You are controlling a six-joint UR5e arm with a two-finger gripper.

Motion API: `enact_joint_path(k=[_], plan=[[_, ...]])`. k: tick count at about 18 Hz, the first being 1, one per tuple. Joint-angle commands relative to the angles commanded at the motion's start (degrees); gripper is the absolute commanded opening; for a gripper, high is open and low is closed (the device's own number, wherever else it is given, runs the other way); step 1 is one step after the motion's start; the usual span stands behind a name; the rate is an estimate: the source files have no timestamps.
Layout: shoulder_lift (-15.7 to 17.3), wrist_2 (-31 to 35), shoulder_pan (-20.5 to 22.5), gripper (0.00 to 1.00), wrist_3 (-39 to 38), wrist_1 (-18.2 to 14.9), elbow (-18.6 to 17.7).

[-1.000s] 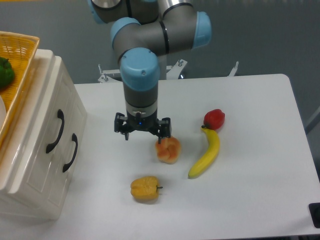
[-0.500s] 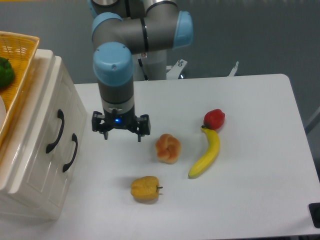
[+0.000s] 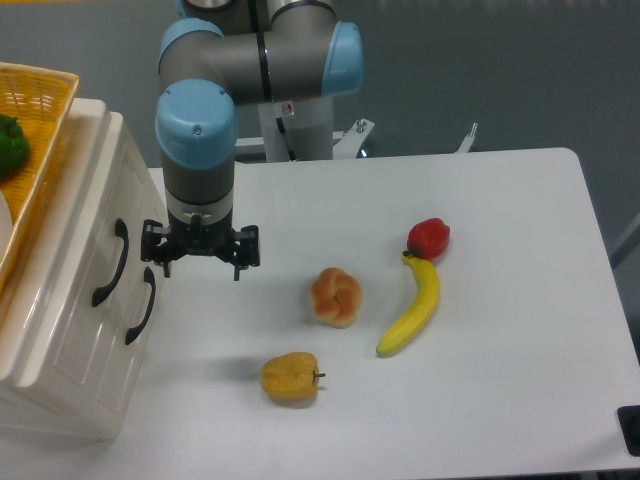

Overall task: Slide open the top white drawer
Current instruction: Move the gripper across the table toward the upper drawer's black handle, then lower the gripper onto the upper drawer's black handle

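- I see my arm (image 3: 200, 150) reaching out from its base at the back of the table (image 3: 500, 300), with the wrist turned straight down so the tool points at the tabletop.
- My gripper (image 3: 200, 262) hangs just to the right of the white cabinet (image 3: 70, 330), at about the height of the upper handle.
- Its two fingers are spread wide, one tip toward the cabinet and one toward the middle of the table; there is nothing between them.
- I can't tell whether the left fingertip touches the cabinet front; it looks just beside it, with a thin gap.
- The top white drawer (image 3: 75, 290) is shut, flush with the cabinet face, its curved black handle (image 3: 111, 263) sitting left of my gripper.
- The second drawer's black handle (image 3: 142, 306) lies just below and right of that one, under the gripper's left finger.
- A yellow wicker basket (image 3: 40, 130) sits on top of the cabinet with something green (image 3: 10, 143) in it.
- On the table, well apart from the gripper, I see a yellow pepper (image 3: 291, 377), a peach-coloured knotted piece (image 3: 336, 296), a banana (image 3: 413, 307) and a red pepper (image 3: 429, 238) touching the banana's upper end.
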Motion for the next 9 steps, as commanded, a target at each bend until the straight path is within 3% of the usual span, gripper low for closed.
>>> enact_joint_path(k=[9], plan=[[-0.7, -3.08, -2.11, 1.0, 0.0, -2.55, 0.09]])
